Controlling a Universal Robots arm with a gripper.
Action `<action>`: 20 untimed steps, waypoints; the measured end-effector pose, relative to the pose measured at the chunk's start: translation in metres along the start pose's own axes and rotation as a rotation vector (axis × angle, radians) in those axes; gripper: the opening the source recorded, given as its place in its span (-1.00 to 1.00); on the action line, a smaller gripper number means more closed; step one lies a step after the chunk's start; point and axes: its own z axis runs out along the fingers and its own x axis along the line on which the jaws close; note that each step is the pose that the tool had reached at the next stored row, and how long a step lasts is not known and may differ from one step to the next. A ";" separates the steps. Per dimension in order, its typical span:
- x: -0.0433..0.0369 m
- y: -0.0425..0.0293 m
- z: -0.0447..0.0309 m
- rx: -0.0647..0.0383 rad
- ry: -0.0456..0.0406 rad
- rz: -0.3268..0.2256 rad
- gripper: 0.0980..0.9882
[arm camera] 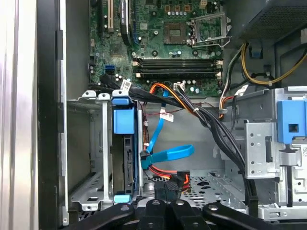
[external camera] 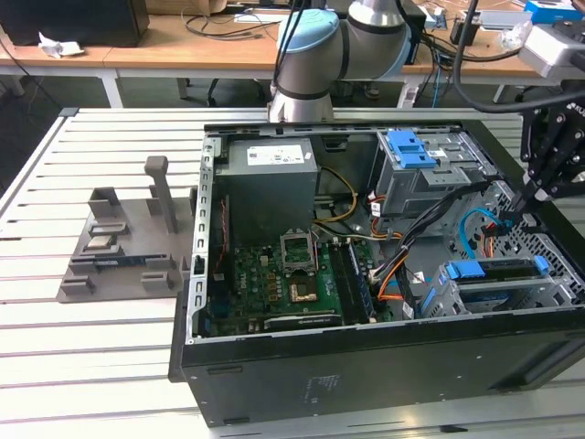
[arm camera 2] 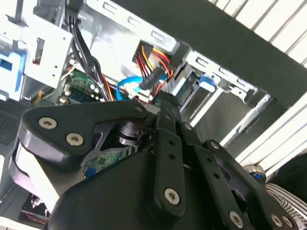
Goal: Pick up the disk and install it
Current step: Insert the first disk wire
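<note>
The disk (external camera: 498, 272) sits on edge in the lower drive cage at the exterior view's right, its blue rails showing at both ends. It appears edge-on in the first wrist view too, the disk (arm camera: 128, 163) slotted between grey cage walls. My gripper (external camera: 514, 208) hangs just above and behind that cage, apart from the disk. In both wrist views the gripper (arm camera: 166, 188) (arm camera 2: 165, 100) has its black fingers together, their tips right at a black cable plug (arm camera: 168, 178) with red and orange wires. Whether the plug is pinched I cannot make out.
A looped blue data cable (arm camera: 168, 153) and black wire bundles cross the bay beside the cage. The upper drive cage with a blue latch (external camera: 411, 146), the grey power-supply box (external camera: 271, 178) and the motherboard (external camera: 292, 283) fill the case. A grey fixture (external camera: 119, 247) stands on the slatted table.
</note>
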 end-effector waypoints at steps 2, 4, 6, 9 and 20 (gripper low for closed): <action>-0.0013 -0.0021 0.0033 0.000 0.0010 0.000 -0.98; -0.0026 -0.0031 0.0074 0.000 0.0014 0.000 -0.98; -0.0046 -0.0036 0.0112 0.000 0.0012 0.000 -0.98; -0.0123 -0.0038 0.0121 0.000 0.0054 0.000 -0.98; -0.0149 -0.0039 0.0123 0.000 0.0068 0.000 -0.56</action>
